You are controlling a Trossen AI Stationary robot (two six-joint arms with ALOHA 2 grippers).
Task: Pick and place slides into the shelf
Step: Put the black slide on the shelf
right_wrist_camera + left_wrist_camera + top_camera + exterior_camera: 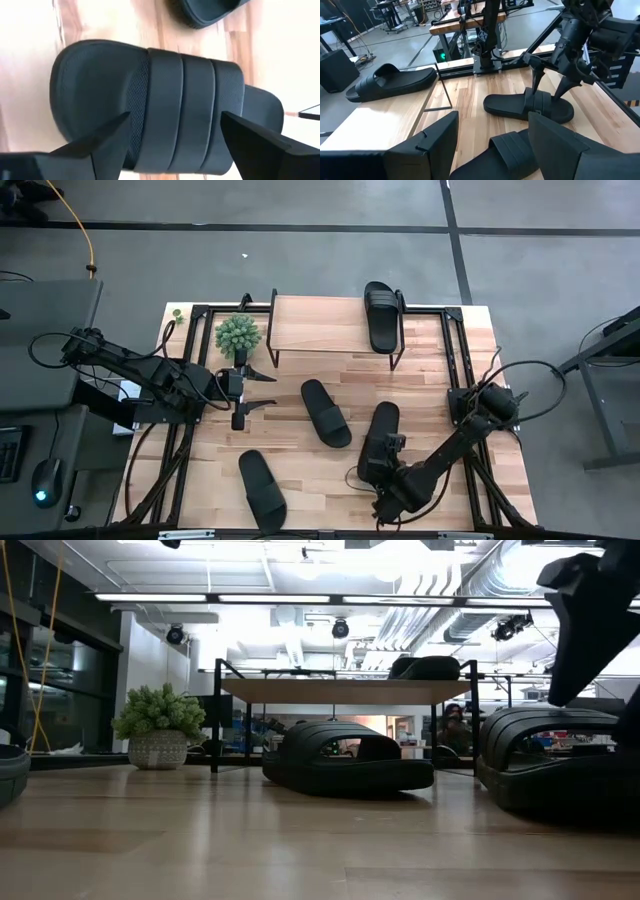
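Slides [381, 435] are matte black with ribbed straps; both grippers' jaws stand apart, gripping nothing

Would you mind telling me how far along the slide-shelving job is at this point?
One matte black rubber slide already lies on the light wooden top of the small black-legged shelf. In hand: the right gripper hangs open over the ribbed strap of a second slide, not yet gripping. Two more slides lie on the table, and the left gripper waits open beside the potted plant.
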